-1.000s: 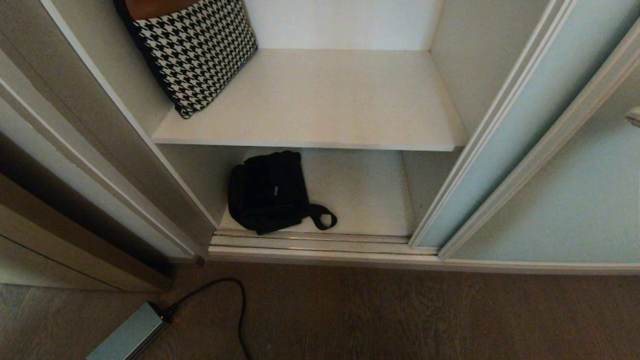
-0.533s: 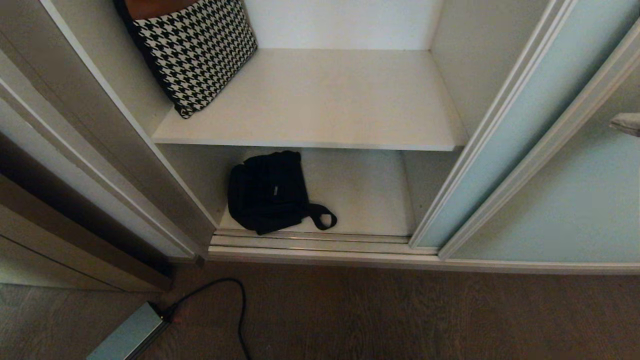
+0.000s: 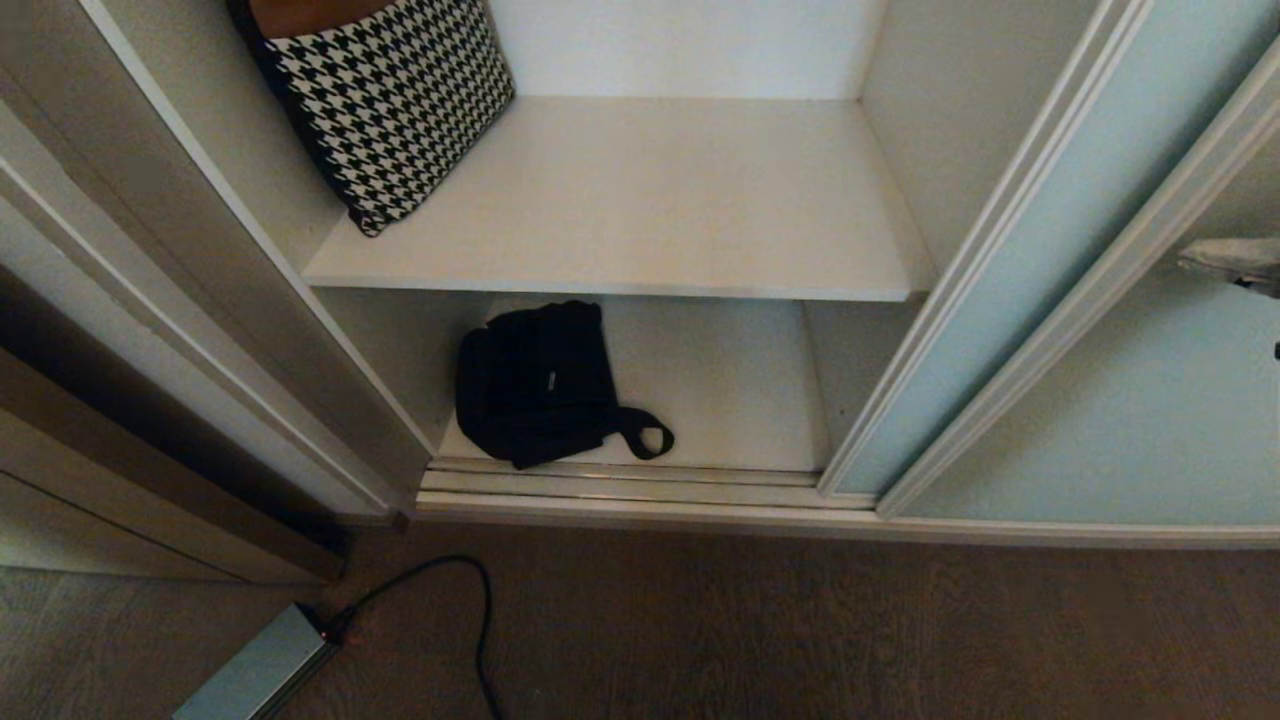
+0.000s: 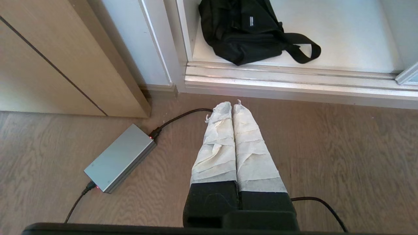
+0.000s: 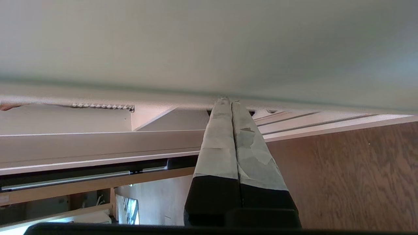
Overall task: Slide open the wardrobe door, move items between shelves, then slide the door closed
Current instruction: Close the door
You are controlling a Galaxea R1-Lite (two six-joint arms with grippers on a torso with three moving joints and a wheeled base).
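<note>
Below, black bag [image 3: 535, 385] lengthwise front-to-back (strap loop rightward), right gripper [image 5: 228, 99] pinched together, empty.

two white shelves are seen inside the wardrobe. on the upper shelf [image 3: 640, 200] a houndstooth cushion [image 3: 385, 95] is propped at its left end, leaned against the side wall. on the lower shelf [image 3: 730, 390] a black bag [image 3: 535, 385] is laid at the left front, its strap loop [image 3: 645, 435] spread beside it, just behind the grooved track [image 3: 620, 485]. on the wooden floor [image 3: 800, 630] a grey box [image 3: 255, 675] with a black cable [image 3: 480, 620] is placed.
</note>
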